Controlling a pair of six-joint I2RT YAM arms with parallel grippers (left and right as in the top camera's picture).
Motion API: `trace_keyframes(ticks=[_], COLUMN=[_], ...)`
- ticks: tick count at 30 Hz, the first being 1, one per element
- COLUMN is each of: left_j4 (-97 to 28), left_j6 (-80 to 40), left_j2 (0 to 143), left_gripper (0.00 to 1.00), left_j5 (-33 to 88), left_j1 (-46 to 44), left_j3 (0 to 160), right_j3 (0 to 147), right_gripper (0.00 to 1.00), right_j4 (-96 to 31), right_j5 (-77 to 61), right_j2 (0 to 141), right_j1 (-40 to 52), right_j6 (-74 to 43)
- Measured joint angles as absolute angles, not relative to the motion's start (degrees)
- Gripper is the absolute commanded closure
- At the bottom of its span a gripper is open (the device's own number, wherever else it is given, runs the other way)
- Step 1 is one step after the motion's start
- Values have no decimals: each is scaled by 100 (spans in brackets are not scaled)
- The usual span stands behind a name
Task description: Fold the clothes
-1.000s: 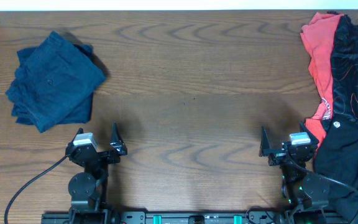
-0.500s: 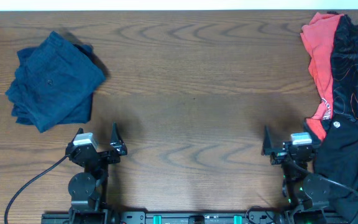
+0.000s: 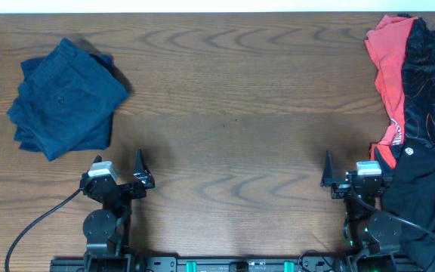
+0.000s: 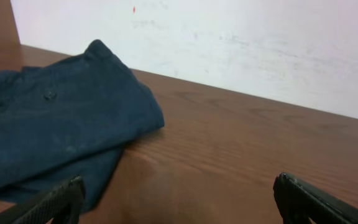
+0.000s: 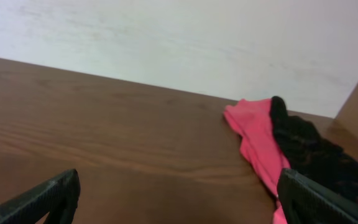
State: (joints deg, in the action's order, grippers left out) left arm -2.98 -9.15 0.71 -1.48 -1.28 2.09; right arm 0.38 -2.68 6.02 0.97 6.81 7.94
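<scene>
Navy garment [image 3: 65, 98] lies bundled on woodgrain table [image 3: 232, 91]; left gripper [image 4: 179, 186] and right gripper [image 5: 178, 180] gape empty.

Overhead looks straight down; wrist cameras skim the table [image 3: 225, 98].

Before me lies a wooden table [image 3: 232, 98], dark brown, with wavy grain lines running across its top. Along its far edge stands a plain white wall [image 4: 260, 50], faintly smudged, meeting the tabletop in a straight line.
</scene>
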Motion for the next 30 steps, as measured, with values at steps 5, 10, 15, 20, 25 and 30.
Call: trace_keyframes(ticks=[5, 10, 15, 20, 25, 30], left_j4=[-945, -1824, -2842, -4093, -4720, -4934], left_j6=[-1039, -1090, -1094, -1096, -1098, -1098], left_j2=[425, 1240, 2270, 3332, 3918, 4029], left_gripper=[2, 2, 2, 2, 2, 2], left_j5=[-126, -78, 183, 456, 781, 1083], left_j1=[-128, -128, -128, -128, -128, -128], left_j3=[591, 1750, 3105, 4331, 4974, 5011], right_j3=[217, 871, 1896, 2985, 3704, 3793], right_gripper=[1, 1, 1, 1, 1, 1], right_j4=[-788, -1796, -2626, -3767, -3981, -4447], right_j5=[580, 770, 908, 954, 499, 602], right_j2=[104, 370, 1243, 2493, 3479, 3854], right_j1=[681, 681, 681, 681, 681, 666], right_j6=[554, 344, 21, -154, -224, -843])
